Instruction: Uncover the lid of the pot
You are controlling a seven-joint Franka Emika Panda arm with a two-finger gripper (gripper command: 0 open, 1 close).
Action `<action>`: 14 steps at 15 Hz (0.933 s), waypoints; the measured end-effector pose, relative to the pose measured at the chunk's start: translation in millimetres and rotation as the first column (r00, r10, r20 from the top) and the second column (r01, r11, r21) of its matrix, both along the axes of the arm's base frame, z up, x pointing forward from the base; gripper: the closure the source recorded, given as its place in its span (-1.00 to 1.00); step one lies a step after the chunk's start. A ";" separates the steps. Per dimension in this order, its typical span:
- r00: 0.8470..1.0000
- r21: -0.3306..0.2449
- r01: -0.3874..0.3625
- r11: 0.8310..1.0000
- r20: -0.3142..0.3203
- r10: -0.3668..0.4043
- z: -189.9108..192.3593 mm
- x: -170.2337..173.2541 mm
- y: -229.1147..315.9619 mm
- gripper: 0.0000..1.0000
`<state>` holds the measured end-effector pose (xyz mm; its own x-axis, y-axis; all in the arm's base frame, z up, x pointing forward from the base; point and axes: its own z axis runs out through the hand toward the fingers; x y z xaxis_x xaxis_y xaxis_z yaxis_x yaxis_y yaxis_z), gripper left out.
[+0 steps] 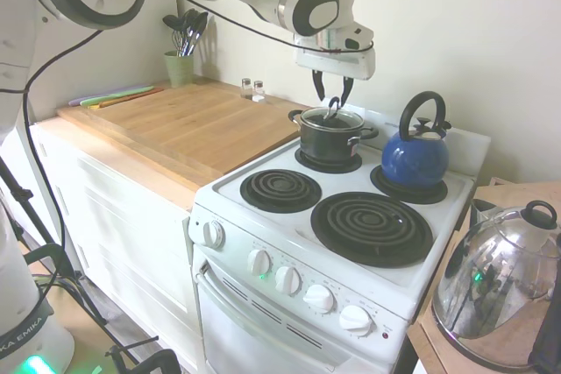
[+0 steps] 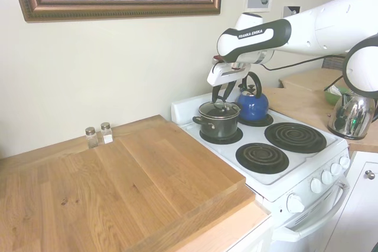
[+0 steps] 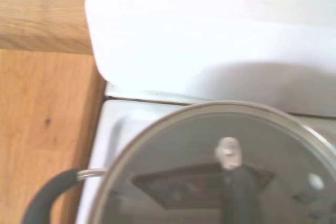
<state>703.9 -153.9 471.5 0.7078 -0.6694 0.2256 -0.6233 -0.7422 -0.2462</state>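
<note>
Nearest the first exterior camera sits a shiny chrome kettle (image 1: 500,291) on the side counter, not part of the job. Next come the stove (image 1: 263,295) knobs and two bare front burners (image 1: 372,228). On the back left burner stands the pot (image 1: 330,139), black, straight-sided, two short side handles, with a blue kettle (image 1: 415,157) just beside it on the back right burner. The lid (image 1: 332,117) is on the pot, seated flat, rim all round as far as the wrist view shows; no gap visible. The gripper (image 1: 333,99) hangs straight down over the lid's middle, fingers wide apart and straddling the loop handle (image 2: 221,104). Fingertips look level with the handle, but whether they press on it I can't tell; looks almost fully open, nothing lifted. In the wrist view the glass fills the lower part, handle post in the middle, one pot handle poking out at the side. Behind the pot: stove backguard, wall, and off to the side a wooden countertop (image 2: 118,187) with two shakers (image 2: 98,135) and a cup of utensils (image 1: 180,66). Progress, judging from this: approach done, arm lined up over the handle. Left to do: close on the handle, lift the lid clear of the pot, set it down somewhere. Lid not yet off.
</note>
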 end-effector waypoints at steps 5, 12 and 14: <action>1.000 0.006 0.003 1.000 -0.008 -0.003 -9.5 6.0 -7.2 1.00; 1.000 0.010 -0.006 1.000 -0.010 0.006 -8.0 6.9 -4.1 1.00; 1.000 0.010 -0.008 1.000 -0.010 0.008 -8.0 7.0 -3.7 1.00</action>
